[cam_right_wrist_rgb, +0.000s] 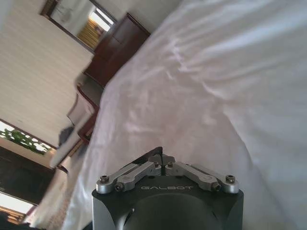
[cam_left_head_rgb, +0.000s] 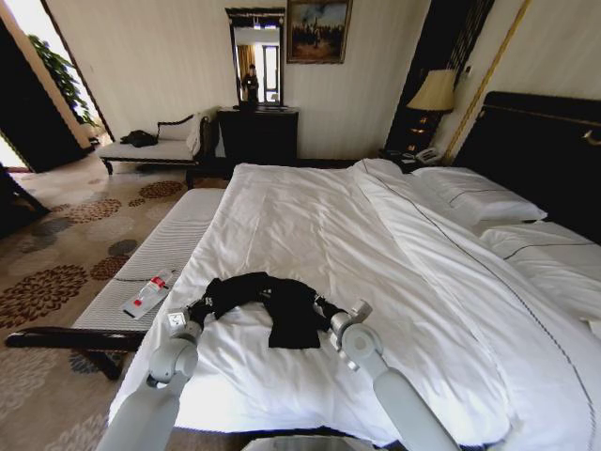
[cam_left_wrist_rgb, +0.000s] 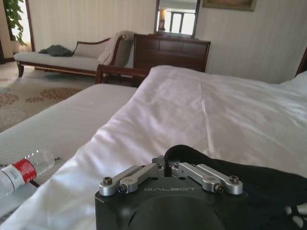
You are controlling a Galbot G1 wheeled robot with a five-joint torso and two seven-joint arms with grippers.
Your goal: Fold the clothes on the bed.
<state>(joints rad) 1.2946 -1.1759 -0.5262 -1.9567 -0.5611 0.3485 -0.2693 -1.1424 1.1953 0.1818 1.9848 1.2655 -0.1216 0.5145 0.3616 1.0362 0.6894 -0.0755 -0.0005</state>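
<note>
We see the T-shirt (cam_left_head_rgb: 268,303) lying on the near end of the bed (cam_left_head_rgb: 319,235), bunched between our left gripper (cam_left_head_rgb: 194,312) on its left and our right gripper (cam_left_head_rgb: 331,315) on its right. Left of the bed runs a bench (cam_left_head_rgb: 164,249) with a bottle (cam_left_head_rgb: 150,291) on its near part. The pillows (cam_left_head_rgb: 479,202) lie at the far right, and a chaise (cam_left_head_rgb: 155,146) stands far left by the wall.

Black T-shirt (cam_left_head_rgb: 272,305) of soft fabric, bunched into a crumpled band across the near end of the bed (cam_left_head_rgb: 319,235), one flap hanging toward the foot edge. Lies on the white duvet, close to the near corner. Lettering hidden in the folds. Bed large, white sheets and pillows, dark tall headboard at the far right, duvet lightly creased.
</note>
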